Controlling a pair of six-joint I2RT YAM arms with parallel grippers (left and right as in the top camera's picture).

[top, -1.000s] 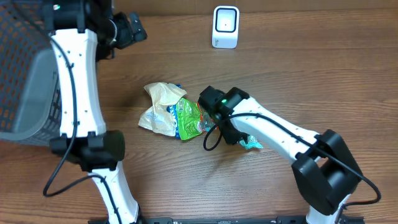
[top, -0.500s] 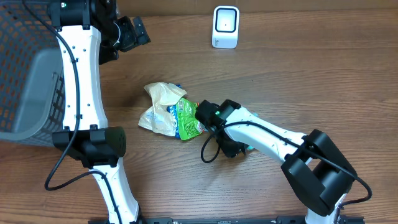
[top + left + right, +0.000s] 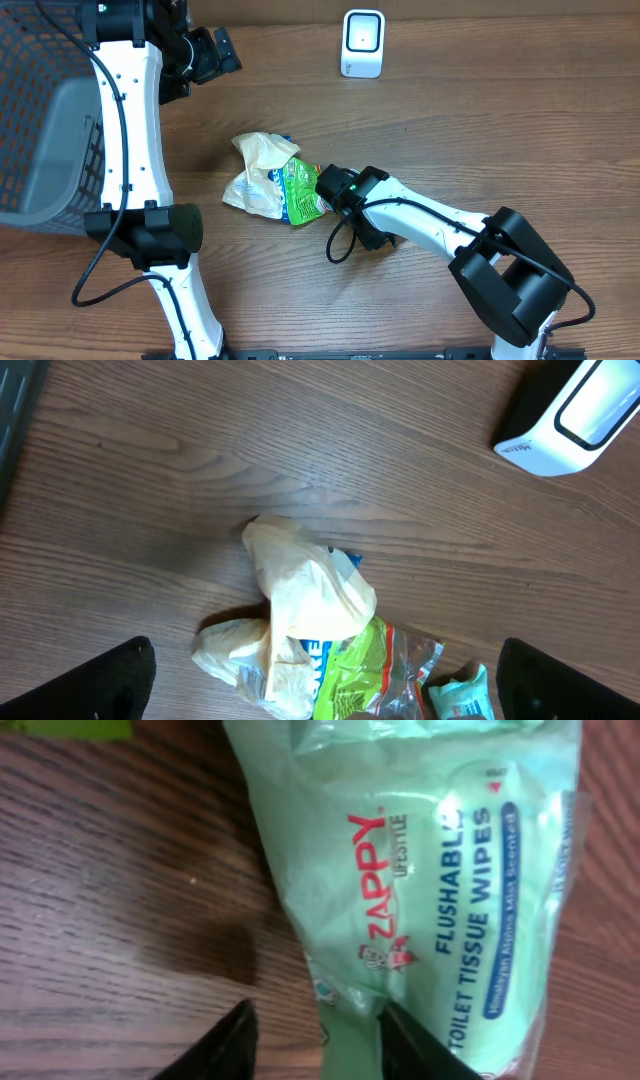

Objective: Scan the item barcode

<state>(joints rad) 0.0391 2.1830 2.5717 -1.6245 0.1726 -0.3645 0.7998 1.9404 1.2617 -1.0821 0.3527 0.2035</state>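
Green pack of flushable wipes

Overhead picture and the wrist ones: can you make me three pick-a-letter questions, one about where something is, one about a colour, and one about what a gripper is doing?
1. Where does the white scanner stand?
A) in a basket
B) on the far side of the table, apart from the snack bags
C) on the floor

2. What colour is the word ZAPPY on the wipes packet?
A) red
B) black
C) yellow

3. How is the left gripper?
A) shut on the scanner
B) shut on a bag
C) wide open, holding nothing

Answers:
1 B, the overhead view shows it alone near the top edge.
2 A, the right wrist view shows red letters.
3 C, its fingers stand far apart in the left wrist view.
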